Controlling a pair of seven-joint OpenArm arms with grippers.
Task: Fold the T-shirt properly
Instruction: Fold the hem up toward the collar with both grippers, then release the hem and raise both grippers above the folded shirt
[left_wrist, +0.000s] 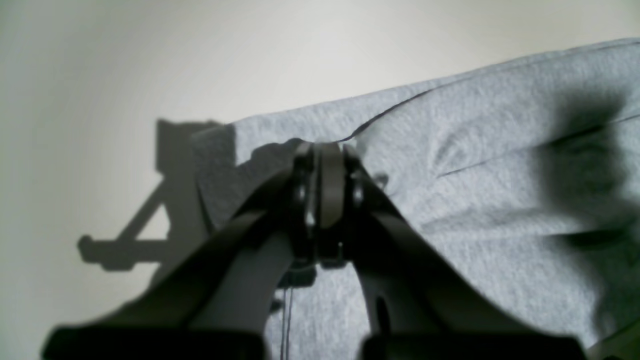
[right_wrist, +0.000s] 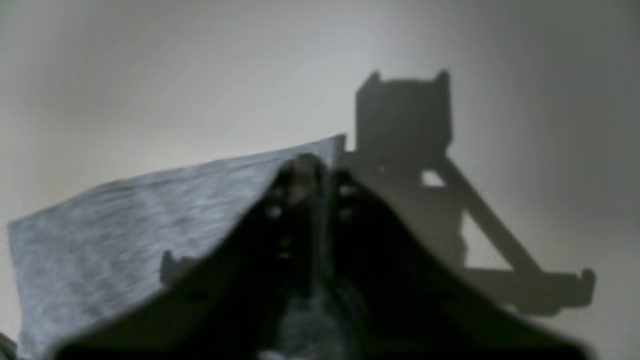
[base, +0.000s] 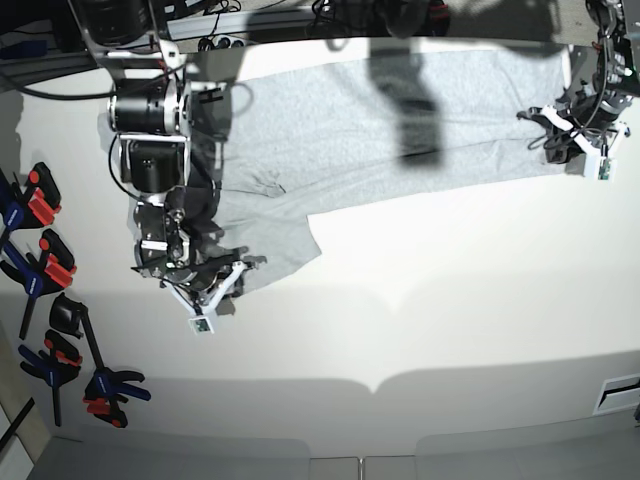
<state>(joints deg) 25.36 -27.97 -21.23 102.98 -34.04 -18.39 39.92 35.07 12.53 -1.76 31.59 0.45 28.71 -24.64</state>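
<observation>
Lying spread across the far half of the white worktop (base: 420, 320) is the light heather-grey cotton T-shirt (base: 340, 130), plain side up, its long axis running side to side in the base view, with one flap hanging toward the near edge on that view's left. Each arm sits at one end of that axis. The right gripper (base: 200, 275), on the base view's left, is down at the tip of that near flap, and its wrist camera shows the jaws drawn together on a grey corner of the T-shirt (right_wrist: 125, 225), the cloth sloping away from the pinch. The left gripper (base: 560, 135), at the base view's far right, has its jaws closed on the cloth edge (left_wrist: 450, 165), creases fanning out from the grip. Both arms reach down steeply from the far side. Judging by this, the fold will carry cloth along or across that long axis, both ends already in hand.
</observation>
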